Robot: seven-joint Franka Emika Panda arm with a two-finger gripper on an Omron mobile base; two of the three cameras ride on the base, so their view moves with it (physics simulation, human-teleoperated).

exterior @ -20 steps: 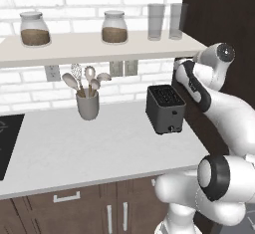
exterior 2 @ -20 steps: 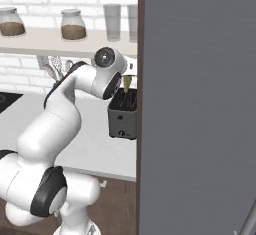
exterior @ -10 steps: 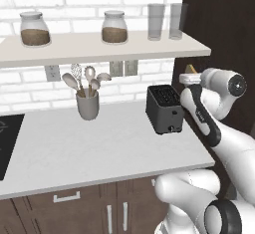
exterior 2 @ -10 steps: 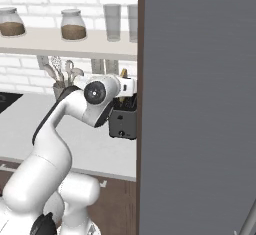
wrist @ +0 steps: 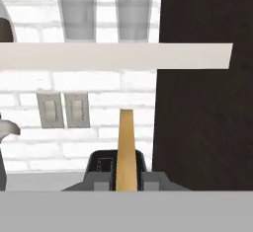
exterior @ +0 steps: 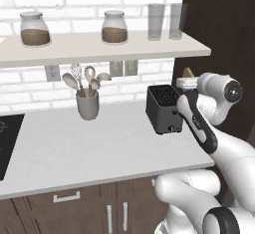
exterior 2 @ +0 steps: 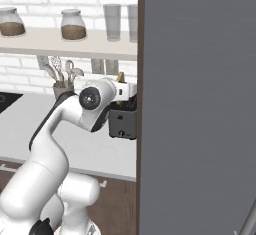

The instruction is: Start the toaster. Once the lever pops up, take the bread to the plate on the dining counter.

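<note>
**A:** So where's your pincer [wrist: 126, 186] at? From the hand camera you've got the two small dark fingertips clamped on the thin pale beige slice of bread [wrist: 127, 149], seen edge-on, standing upright like a tan strip between them.

**B:** Yep, and the slice is up in the air, above the small boxy black toaster [exterior: 163, 108]. You can see a little tan corner of it [exterior: 188, 72] poking over your white hand in the left base view, and another bit [exterior 2: 120, 77] in the right one.

**A:** Toaster's matte black, two slots on top, sitting on the smooth pale grey table [exterior: 74, 148] near its right end, right next to the tall dark wood-grain panel [wrist: 202, 112]. Can't make out the lever on the front, too small.

**B:** Other stuff for you: a grey round utensil cup [exterior: 87, 105] with wooden spoons and a whisk stands well left of the toaster. Flat white shelf [exterior: 99, 49] above holds two glass jars [exterior: 35, 29] with brown filling and two clear tumblers [exterior: 156, 22]. White brick wall behind, with pale square outlets [wrist: 63, 110].
</note>
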